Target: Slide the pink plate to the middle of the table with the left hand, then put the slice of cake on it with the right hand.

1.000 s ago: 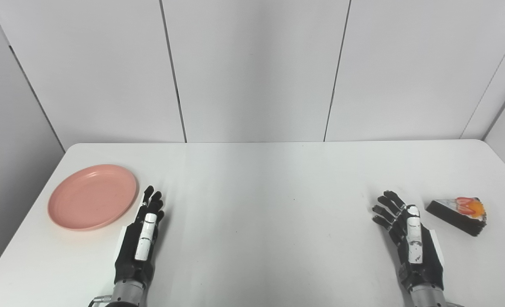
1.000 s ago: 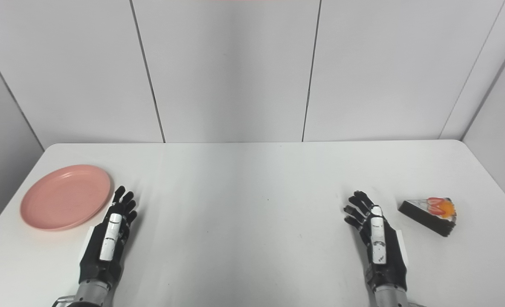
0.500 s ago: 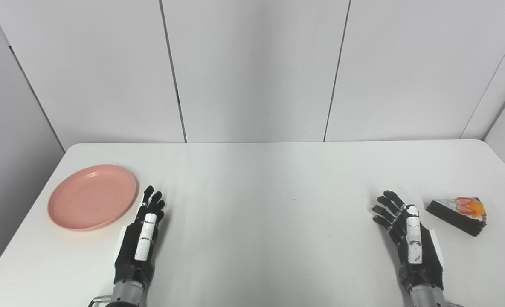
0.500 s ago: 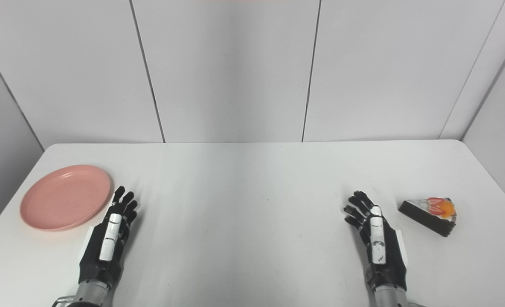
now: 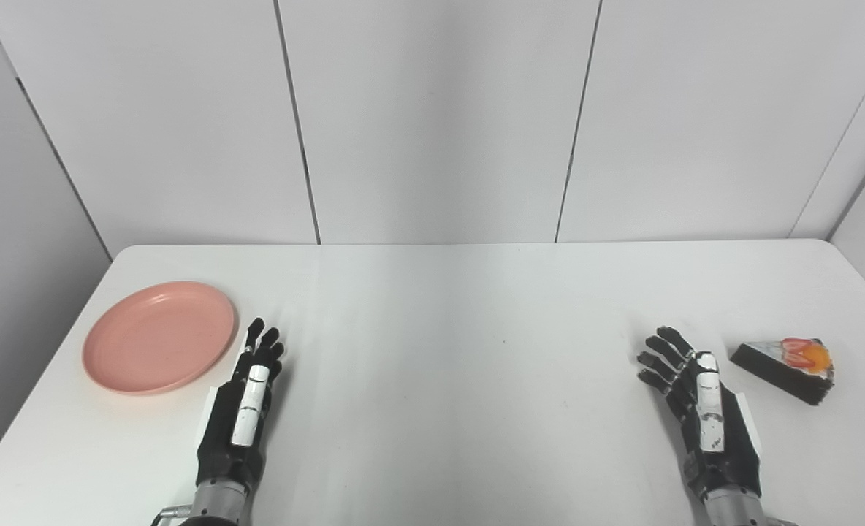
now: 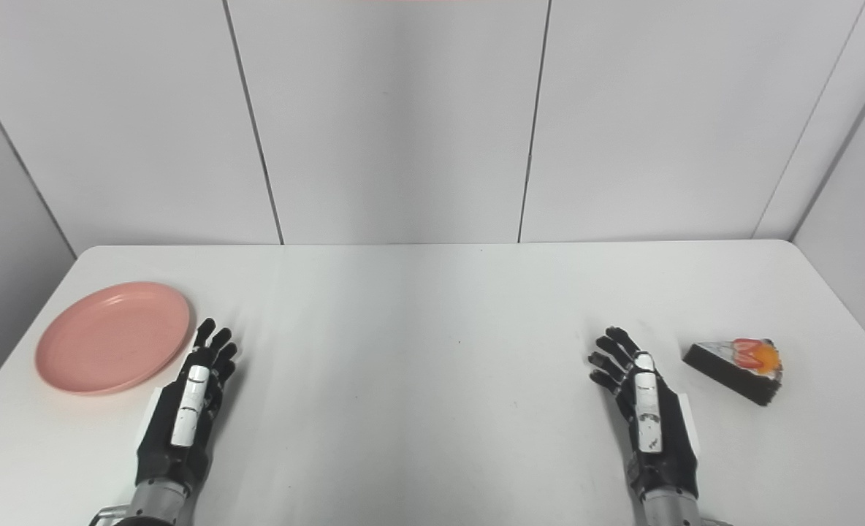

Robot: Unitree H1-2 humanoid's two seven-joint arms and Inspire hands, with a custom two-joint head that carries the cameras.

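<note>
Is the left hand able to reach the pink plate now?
Probably yes. The left hand lies open just beside the pink plate, and nothing stands between them on the table.

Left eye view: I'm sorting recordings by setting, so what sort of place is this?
Probably a lab or test booth, not a home: a bare white table enclosed by plain white wall panels, with only a pink plate and a slice of cake set out.
</note>
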